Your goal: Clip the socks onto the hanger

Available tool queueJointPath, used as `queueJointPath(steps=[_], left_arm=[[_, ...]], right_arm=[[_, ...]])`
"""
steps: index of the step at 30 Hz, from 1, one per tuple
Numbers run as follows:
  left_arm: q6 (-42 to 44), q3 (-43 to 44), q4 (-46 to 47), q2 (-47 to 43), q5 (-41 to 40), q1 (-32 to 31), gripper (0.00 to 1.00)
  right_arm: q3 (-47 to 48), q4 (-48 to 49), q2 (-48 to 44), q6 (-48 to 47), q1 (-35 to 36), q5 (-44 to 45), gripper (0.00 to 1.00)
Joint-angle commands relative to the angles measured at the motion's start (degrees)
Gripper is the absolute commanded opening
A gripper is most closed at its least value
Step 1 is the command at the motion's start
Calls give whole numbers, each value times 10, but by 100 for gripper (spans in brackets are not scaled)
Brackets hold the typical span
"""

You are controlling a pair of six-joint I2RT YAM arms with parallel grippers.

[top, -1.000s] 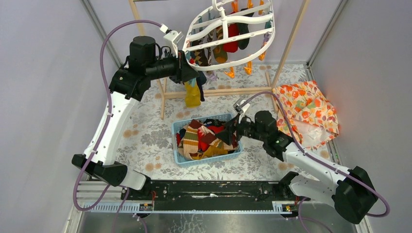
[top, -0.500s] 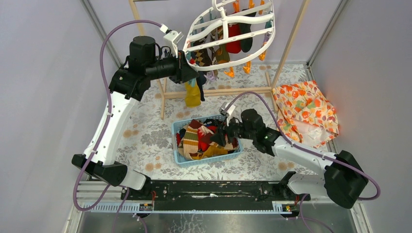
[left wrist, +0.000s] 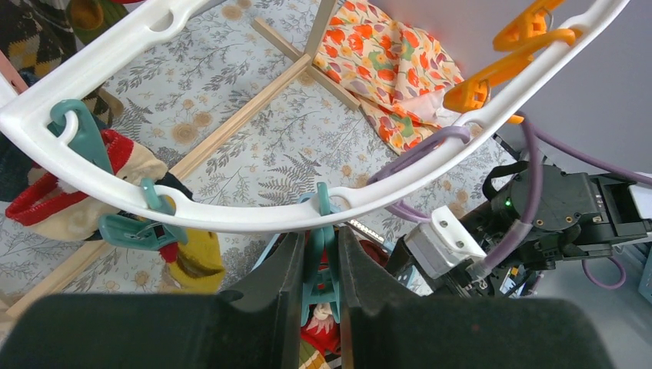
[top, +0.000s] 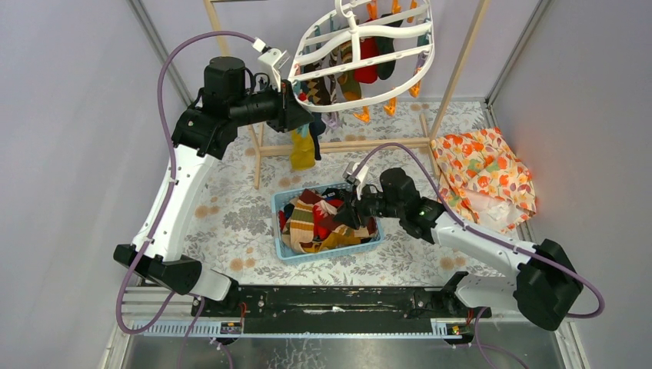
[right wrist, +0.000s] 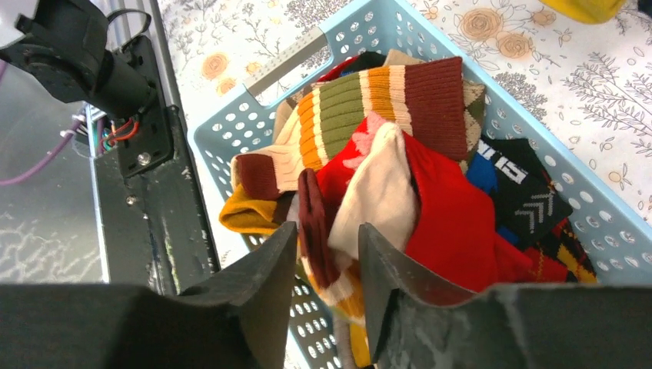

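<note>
Floral table [top: 231, 207] carries a blue basket [top: 278, 231] heaped with the socks [top: 319, 219]. They look soft, light and limp, so a raised fold is probably the best hold. The right gripper [right wrist: 327, 238] hovers over them, jaws spread. The left gripper [left wrist: 321, 246] pinches a teal clip [left wrist: 321, 270] on the hanger [left wrist: 231, 217].

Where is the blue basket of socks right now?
Top view: the blue basket sits mid-table, in front of the wooden frame, right tool over its right end.
</note>
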Motion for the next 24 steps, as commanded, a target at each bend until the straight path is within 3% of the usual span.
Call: queueJointPath(steps=[1,6,15,21,24], left_arm=[[12,16,-20,4,23,3,2],[10,17,-20,1,26,3,2],[13,15,-20,-2,23,3,2],[14,14,-20,-2,23,4,2],[15,14,-20,-3,23,4,2]], right_arm=[[10,-9,-28,-19,2,-3,52],[-1,9,-12,-16,3,-16,60],[-3,18,15,-10,2,-91,49],[-15,6,2,-10,3,-91,45],[-34,8,-21,-10,2,-59,55]])
